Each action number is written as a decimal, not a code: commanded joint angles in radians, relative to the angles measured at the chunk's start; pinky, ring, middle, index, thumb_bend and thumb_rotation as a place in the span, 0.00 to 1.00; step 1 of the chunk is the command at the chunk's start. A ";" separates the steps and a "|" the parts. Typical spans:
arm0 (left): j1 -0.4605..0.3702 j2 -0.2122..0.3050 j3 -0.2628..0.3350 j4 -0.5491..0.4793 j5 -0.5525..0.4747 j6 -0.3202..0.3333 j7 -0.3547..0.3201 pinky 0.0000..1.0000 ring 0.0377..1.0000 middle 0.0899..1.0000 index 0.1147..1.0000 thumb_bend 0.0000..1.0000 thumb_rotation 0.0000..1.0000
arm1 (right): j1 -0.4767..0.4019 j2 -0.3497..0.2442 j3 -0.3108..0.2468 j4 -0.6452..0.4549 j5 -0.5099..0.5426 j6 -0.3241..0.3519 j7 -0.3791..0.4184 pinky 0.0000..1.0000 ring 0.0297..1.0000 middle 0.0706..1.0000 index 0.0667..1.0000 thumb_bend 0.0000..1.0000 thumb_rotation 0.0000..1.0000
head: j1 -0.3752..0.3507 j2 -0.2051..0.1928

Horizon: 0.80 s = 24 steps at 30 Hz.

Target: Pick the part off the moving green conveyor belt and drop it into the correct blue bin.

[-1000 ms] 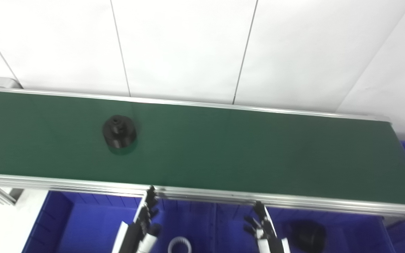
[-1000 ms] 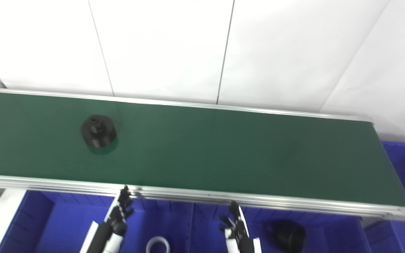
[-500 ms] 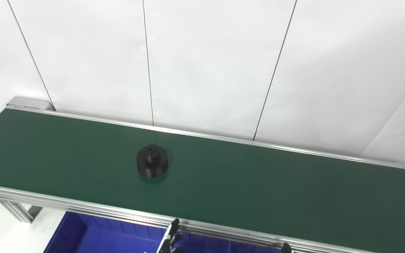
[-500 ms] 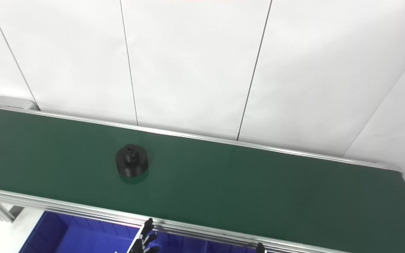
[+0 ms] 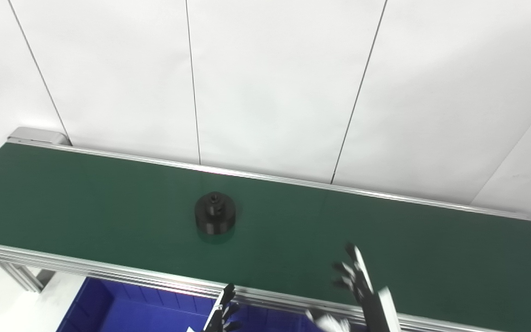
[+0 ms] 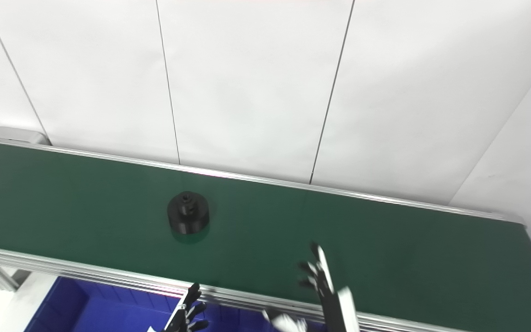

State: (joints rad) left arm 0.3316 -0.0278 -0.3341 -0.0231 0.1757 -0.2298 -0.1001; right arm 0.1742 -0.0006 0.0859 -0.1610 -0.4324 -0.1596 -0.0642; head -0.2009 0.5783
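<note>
A black round part [image 5: 215,213] with a small raised hub stands upright on the green conveyor belt [image 5: 85,203], left of the middle; it also shows in the right eye view [image 6: 188,212]. My right hand [image 5: 356,281] is open, fingers apart and pointing up, above the belt's near side, well right of the part and apart from it. It is motion-blurred. Of my left hand [image 5: 223,313] only open fingertips show at the bottom edge, below the belt's near rail, empty.
A blue bin [image 5: 122,311] lies below the belt's near aluminium rail [image 5: 109,274] at the bottom left. A white panelled wall [image 5: 265,83] stands behind the belt. The belt's left end [image 5: 35,136] has a metal cap.
The right hand has risen from below the rail to above the belt's near side. The part has moved right along the belt. The camera tilted up between the oldest frames and now.
</note>
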 commanded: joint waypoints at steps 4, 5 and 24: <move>-0.016 0.005 -0.004 -0.018 -0.027 -0.049 -0.009 0.85 0.95 1.00 1.00 0.73 0.89 | -0.217 -0.032 0.030 0.012 -0.130 0.148 0.045 0.62 0.80 0.95 0.93 0.98 0.30 | -0.007 0.005; -0.016 0.006 -0.004 -0.018 -0.031 -0.046 -0.011 0.86 0.96 1.00 1.00 0.74 0.89 | -0.250 -0.040 0.039 0.019 -0.151 0.172 0.057 0.62 0.80 0.94 0.92 1.00 0.31 | -0.007 0.005; -0.025 -0.001 -0.024 0.001 -0.038 -0.056 -0.023 0.88 0.99 1.00 1.00 0.74 0.91 | -0.727 -0.151 0.281 0.347 -0.370 0.467 0.283 0.58 0.83 0.98 0.92 1.00 0.20 | -0.003 0.000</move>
State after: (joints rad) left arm 0.3109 -0.0158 -0.3502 -0.0132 0.1390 -0.2462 -0.1228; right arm -0.5022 -0.1454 0.3521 0.1840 -0.7755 0.3040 0.2229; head -0.2040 0.5783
